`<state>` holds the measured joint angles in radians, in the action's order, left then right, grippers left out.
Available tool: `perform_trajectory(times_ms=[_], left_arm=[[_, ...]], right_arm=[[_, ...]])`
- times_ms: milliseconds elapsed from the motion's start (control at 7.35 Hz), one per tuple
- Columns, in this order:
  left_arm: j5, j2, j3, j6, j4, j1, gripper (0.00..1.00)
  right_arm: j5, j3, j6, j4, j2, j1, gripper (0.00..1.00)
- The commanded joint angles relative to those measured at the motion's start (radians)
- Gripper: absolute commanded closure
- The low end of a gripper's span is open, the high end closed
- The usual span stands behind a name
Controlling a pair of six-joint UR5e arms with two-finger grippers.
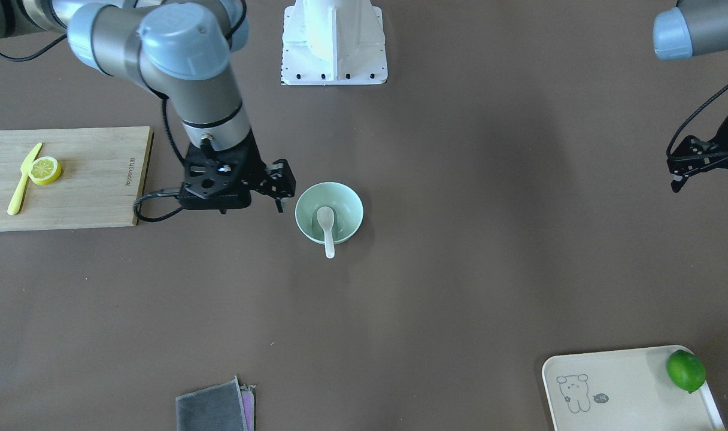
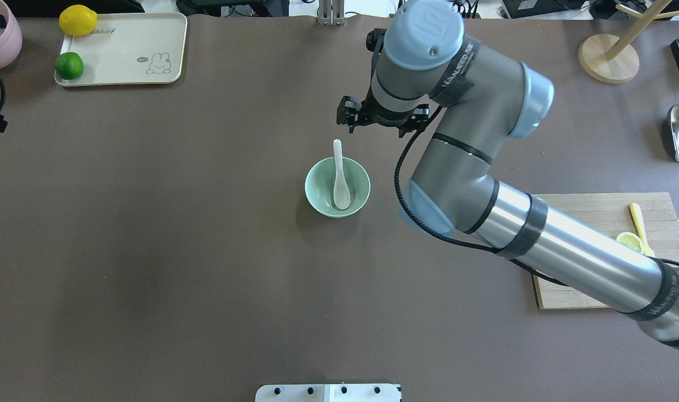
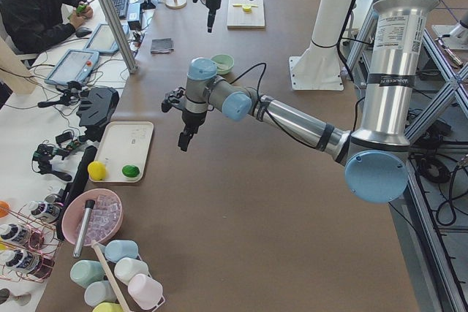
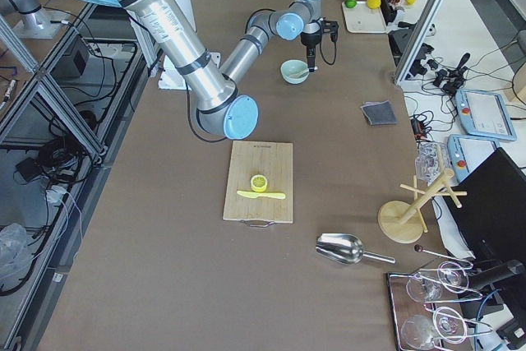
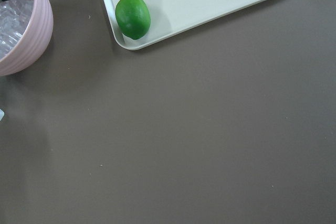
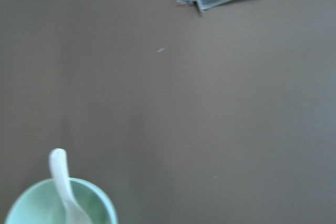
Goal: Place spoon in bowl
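Observation:
The pale mint-green bowl [image 1: 308, 202] stands mid-table. The white spoon [image 1: 327, 228] lies in it, scoop down inside, handle leaning over the rim away from the robot. Both show in the overhead view, the bowl [image 2: 318, 192] and the spoon [image 2: 339, 177], and at the lower left of the right wrist view, the bowl [image 6: 29, 208] and the spoon [image 6: 62, 179]. My right gripper [image 1: 284, 187] is open and empty, just beside the bowl and not touching it. My left gripper [image 1: 708, 184] is open and empty, far off at the table's side.
A wooden cutting board [image 1: 94, 191] with a yellow knife [image 1: 23, 179] and a lemon slice [image 1: 45, 170] lies behind the right arm. A cream tray [image 1: 615, 383] holds a lime [image 1: 685, 370]. A grey cloth [image 1: 214, 408] lies at the operators' edge. A pink bowl [image 5: 21, 30] stands near the tray.

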<state>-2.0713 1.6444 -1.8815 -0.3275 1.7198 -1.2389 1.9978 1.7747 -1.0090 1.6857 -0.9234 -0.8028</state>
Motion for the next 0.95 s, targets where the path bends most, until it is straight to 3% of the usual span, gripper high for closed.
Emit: perform_trajectory(times_ms=[0, 272, 544, 680, 816], left_arm=[[-0.089, -0.011, 0.034, 0.001, -0.008, -0.085, 0.02], [-0.174, -0.060, 0.044, 0.001, -0.008, -0.172, 0.02], [-0.184, -0.116, 0.068, 0.107, 0.003, -0.215, 0.02], [-0.184, -0.123, 0.082, 0.140, -0.005, -0.223, 0.02], [-0.185, -0.123, 0.106, 0.142, -0.006, -0.246, 0.02]], right_arm=[[0.187, 0.117, 0.326, 0.028, -0.271, -0.216, 0.00], [0.275, 0.076, 0.667, 0.029, -0.447, -0.437, 0.00], [0.399, -0.120, 0.954, 0.023, -0.483, -0.632, 0.00], [0.395, -0.224, 0.999, 0.022, -0.476, -0.677, 0.00], [0.392, -0.250, 1.012, 0.022, -0.485, -0.723, 0.00]])
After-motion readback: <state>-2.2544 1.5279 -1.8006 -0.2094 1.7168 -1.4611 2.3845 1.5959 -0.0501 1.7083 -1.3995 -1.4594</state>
